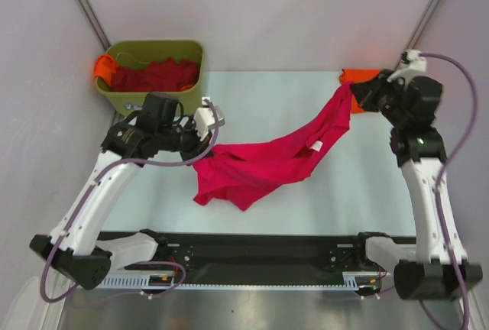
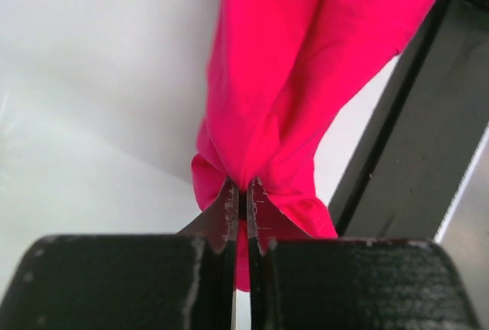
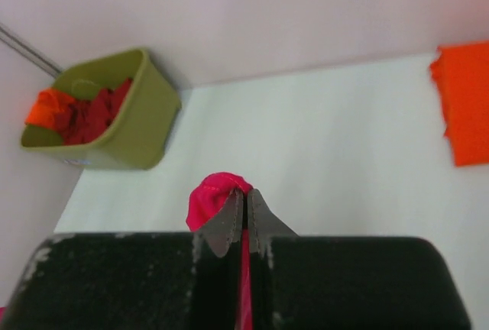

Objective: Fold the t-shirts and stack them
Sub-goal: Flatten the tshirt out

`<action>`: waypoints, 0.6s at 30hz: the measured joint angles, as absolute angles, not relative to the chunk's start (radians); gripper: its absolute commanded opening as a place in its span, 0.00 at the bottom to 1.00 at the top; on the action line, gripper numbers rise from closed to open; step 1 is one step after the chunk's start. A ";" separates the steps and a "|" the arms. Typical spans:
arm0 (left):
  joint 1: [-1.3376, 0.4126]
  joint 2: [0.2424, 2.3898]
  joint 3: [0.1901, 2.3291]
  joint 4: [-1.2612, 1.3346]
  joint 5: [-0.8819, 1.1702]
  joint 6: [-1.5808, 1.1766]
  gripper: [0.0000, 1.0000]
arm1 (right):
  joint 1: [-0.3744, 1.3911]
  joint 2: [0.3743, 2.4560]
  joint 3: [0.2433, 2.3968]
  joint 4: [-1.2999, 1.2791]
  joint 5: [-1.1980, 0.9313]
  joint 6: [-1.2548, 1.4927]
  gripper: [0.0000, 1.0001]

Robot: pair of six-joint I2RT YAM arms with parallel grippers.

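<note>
Top view: pink t-shirt (image 1: 267, 162) strung between left gripper (image 1: 203, 143) and right gripper (image 1: 353, 93) — long axis near-left to far-right, middle sagging.
Left wrist: jaws pressed together on bunched cloth.
Right wrist: jaws pinching a cloth fold — orange t-shirt (image 3: 462, 105) lies far right.

The soft crimson-pink cloth tee (image 1: 267, 163) hangs across the middle of the pale flat table (image 1: 367, 192), from the left gripper (image 2: 243, 200) to the right gripper (image 3: 244, 209). The olive-green plastic bin (image 1: 157, 43) sits far left, dark red cloth tees (image 1: 153, 76) inside. The bright orange cloth tee (image 1: 367, 75) lies far right.
</note>
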State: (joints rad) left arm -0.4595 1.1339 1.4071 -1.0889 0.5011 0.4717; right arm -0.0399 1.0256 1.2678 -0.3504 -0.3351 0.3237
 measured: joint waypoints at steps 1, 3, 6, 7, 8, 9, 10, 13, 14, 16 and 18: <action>-0.459 1.158 1.401 -1.063 0.500 0.466 0.01 | -0.027 1.074 1.251 -0.311 -0.329 0.334 0.00; -0.460 1.222 1.395 -1.006 0.501 0.445 0.02 | -0.009 1.203 1.235 -0.253 -0.312 0.350 0.00; -0.460 1.353 1.398 -0.919 0.509 0.415 0.04 | -0.005 1.402 1.235 -0.218 -0.249 0.364 0.00; -0.460 1.404 1.404 -0.891 0.510 0.402 0.08 | -0.005 1.452 1.239 -0.216 -0.229 0.364 0.00; -0.460 1.443 1.411 -0.869 0.510 0.393 0.11 | -0.005 1.503 1.246 -0.215 -0.207 0.364 0.02; -0.460 1.494 1.419 -0.835 0.508 0.378 0.18 | -0.007 1.548 1.258 -0.221 -0.185 0.365 0.07; -0.459 1.539 1.431 -0.804 0.506 0.364 0.33 | -0.008 1.591 1.274 -0.227 -0.168 0.367 0.18; -0.455 1.657 1.483 -0.721 0.490 0.314 0.54 | -0.012 1.702 1.372 -0.270 -0.120 0.368 0.45; -0.451 1.690 1.511 -0.701 0.481 0.296 0.58 | -0.014 1.740 1.417 -0.284 -0.102 0.368 0.48; -0.433 1.745 1.566 -0.665 0.459 0.264 0.67 | -0.014 1.798 1.499 -0.322 -0.072 0.356 0.52; -0.398 1.777 1.605 -0.640 0.439 0.228 0.75 | -0.011 1.818 1.536 -0.363 -0.029 0.341 0.53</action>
